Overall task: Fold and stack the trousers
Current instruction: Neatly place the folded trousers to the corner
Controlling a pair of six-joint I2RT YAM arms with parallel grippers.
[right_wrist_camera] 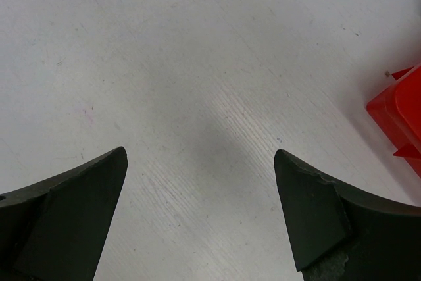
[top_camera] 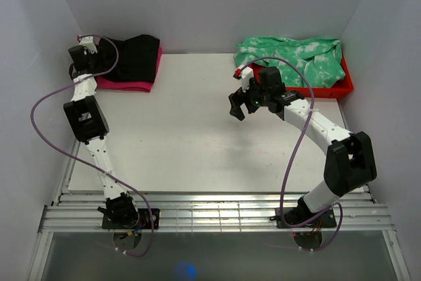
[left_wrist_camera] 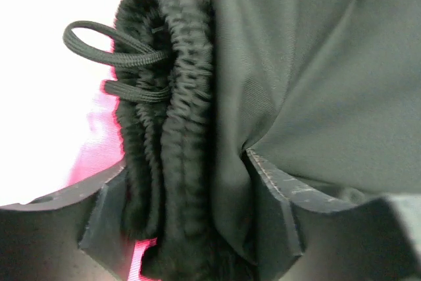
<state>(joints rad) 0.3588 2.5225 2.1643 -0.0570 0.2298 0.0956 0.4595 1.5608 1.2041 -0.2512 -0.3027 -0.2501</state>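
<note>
At the far left, the left fingers [left_wrist_camera: 99, 228] straddle the bunched elastic waistband [left_wrist_camera: 174, 116] of the black trousers [top_camera: 135, 56]. The trousers lie folded on top of the pink cloth [top_camera: 128, 85] in the back corner of the desk [top_camera: 191, 136]. That looks to me like the stacking spot, with the arm there to settle the bundle on the pile. The ribbed band and a fold of smooth black fabric fill the whole gap between the two fingers, so I cannot tell whether they are pinching it or merely sitting either side of it. The drawstring [left_wrist_camera: 99, 41] loops out past the outer side of one finger, over the pink. I can't judge how neat the fold is: beyond the fingertips the close view is mostly black cloth, and from above the wrist covers the left end of the stack. Moving right, the right fingers [right_wrist_camera: 72, 215] hang spread wide over bare desk with nothing between them, probably kept out of the way. Just outside one of them a corner of the red tray [right_wrist_camera: 401, 116] pokes in. The tray holds a green tie-dye garment [top_camera: 289, 57], and whatever lies beneath that is hidden.
</note>
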